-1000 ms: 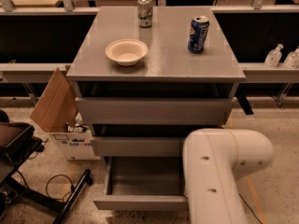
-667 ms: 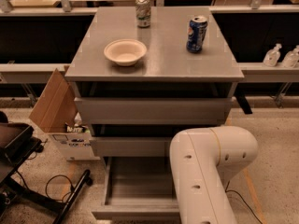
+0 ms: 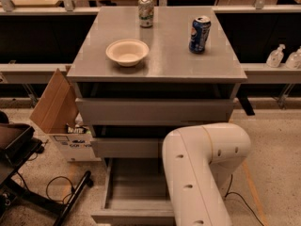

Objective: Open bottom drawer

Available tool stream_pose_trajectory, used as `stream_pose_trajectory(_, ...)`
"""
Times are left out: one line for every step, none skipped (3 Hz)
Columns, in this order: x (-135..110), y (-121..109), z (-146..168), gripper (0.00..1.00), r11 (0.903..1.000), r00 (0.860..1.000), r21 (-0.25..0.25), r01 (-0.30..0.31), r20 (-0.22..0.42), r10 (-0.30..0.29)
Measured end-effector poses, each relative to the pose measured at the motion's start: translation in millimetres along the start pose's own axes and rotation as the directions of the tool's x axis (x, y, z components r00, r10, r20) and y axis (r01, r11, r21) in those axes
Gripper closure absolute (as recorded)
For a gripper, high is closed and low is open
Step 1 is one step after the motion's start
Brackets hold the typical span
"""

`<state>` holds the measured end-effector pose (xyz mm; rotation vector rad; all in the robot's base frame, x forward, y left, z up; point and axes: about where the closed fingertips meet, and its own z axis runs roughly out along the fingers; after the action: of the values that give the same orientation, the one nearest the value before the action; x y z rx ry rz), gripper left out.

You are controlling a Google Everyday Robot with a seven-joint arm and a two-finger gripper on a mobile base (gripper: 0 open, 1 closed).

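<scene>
Right up close, the white arm (image 3: 202, 173) fills the lower right, its elbow bent over the cabinet's right side and covering that end of the lower fronts. The gripper is out of sight, hidden behind the arm near the bottom of the frame, so there is no telling whether it is open or closed, or holding anything.

Just left of the arm, the bottom drawer (image 3: 134, 192) stands well out from the cabinet, plain grey inside, front edge at the bottom of the view. On the floor to the left sit a black stand (image 3: 19, 173) with a loose cable (image 3: 56, 187), and behind them an open cardboard box (image 3: 56, 107) just beside the cabinet.

Moving up: the middle drawer (image 3: 127, 147) sits a little proud, and the top drawer (image 3: 155, 111) above it does too.

On the counter (image 3: 174, 60) a cream bowl (image 3: 127, 52) stands left of centre, a blue can (image 3: 199, 34) is upright to the right, and a pale can (image 3: 146, 11) is at the back edge. Far right, two bottles (image 3: 275, 56) stand on a ledge.
</scene>
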<state>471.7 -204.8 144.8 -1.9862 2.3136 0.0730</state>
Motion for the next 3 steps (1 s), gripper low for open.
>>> stream_pose_trajectory(0,6,0,1.0,0.9999,1.0,-0.015,-0.004,-0.011,0.003)
stream_pose_trajectory(11,44,-6,1.0,0.9962,0.997,-0.087,-0.002,-0.074,-0.004)
stream_pose_trajectory(12,47,-7,1.0,0.9956,0.997,-0.093,0.006,-0.081,-0.014)
